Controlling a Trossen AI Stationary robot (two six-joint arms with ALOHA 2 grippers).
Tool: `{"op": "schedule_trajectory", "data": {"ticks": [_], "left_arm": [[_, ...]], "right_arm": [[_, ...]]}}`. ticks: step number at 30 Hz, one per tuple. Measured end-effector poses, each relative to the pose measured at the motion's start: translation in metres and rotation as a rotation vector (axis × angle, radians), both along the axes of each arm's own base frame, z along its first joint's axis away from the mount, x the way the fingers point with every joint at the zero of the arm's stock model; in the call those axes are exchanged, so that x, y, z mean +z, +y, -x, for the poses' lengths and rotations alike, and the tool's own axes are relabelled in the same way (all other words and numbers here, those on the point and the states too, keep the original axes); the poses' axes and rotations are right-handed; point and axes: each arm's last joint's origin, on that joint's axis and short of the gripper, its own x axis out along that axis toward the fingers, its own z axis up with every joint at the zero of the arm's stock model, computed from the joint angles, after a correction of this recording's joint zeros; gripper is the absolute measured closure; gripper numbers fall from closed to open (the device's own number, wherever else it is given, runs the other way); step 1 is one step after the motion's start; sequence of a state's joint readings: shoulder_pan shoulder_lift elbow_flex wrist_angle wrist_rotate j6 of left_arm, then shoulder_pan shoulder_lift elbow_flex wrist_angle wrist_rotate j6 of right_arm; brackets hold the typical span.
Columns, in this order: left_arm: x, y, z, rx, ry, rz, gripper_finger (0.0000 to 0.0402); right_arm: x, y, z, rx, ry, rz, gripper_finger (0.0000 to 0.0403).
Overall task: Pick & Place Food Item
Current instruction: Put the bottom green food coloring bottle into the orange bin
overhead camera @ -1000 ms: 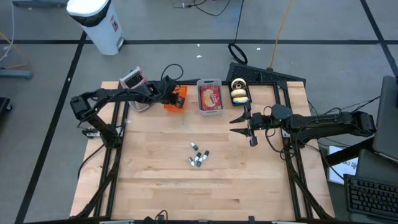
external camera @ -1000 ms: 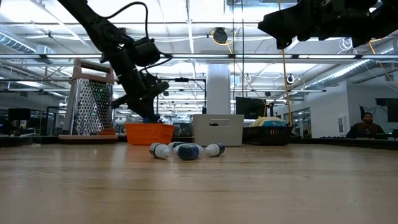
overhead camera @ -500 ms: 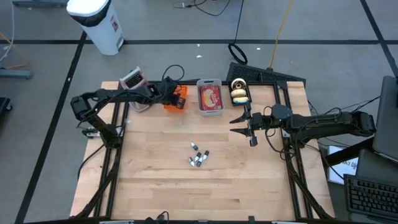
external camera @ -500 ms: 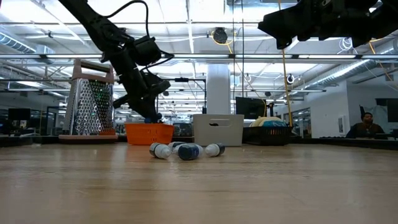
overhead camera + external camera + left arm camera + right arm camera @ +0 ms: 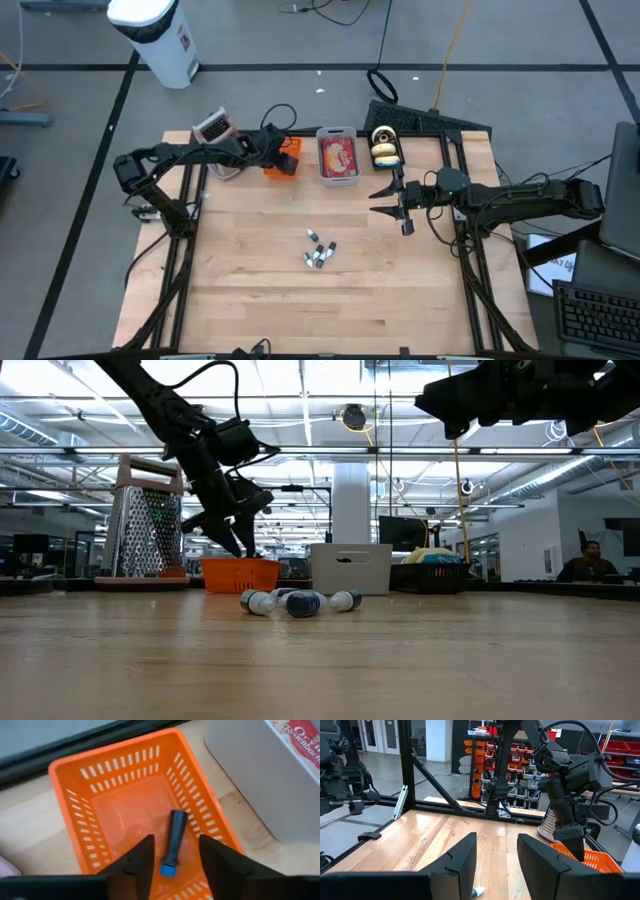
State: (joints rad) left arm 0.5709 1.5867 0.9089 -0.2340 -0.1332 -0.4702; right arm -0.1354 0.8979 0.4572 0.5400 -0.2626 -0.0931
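Above the orange basket [image 5: 142, 815], our left end effector [image 5: 175, 851] hangs parted and empty over the small dark, blue-capped food tube [image 5: 172, 841] lying inside, which we judge light, rigid, slippery, best pinched mid-body.

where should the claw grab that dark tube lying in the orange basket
Grip the dark tube mid-body, coming from above. It lies flat on the floor of the orange basket, blue cap at one end, dark end against the side wall, but claw fingers fit either side of its narrow width.
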Motion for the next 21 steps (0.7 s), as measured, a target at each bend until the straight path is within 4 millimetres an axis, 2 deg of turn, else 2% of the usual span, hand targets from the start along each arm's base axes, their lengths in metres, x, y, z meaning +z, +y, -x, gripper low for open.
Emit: {"op": "schedule_trajectory", "data": {"ticks": [6, 11, 16, 21], "left_arm": [[0.007, -0.001, 0.001, -0.106, 0.045, -0.051, 0.0195], [0.042, -0.011, 0.004, -0.192, -0.069, -0.058, 0.0179], [0.075, -0.043, 0.005, -0.378, -0.230, -0.039, 0.0179], [0.084, -0.090, -0.007, -0.669, -0.297, 0.013, 0.0178]], "right_arm": [[0.000, 0.000, 0.000, 0.000, 0.005, 0.000, 0.0273], [-0.001, 0.000, 0.000, 0.000, 0.006, 0.000, 0.0273], [-0.001, 0.000, 0.000, 0.000, 0.006, 0.000, 0.0273], [-0.001, 0.000, 0.000, -0.001, 0.006, 0.000, 0.0273]]}}
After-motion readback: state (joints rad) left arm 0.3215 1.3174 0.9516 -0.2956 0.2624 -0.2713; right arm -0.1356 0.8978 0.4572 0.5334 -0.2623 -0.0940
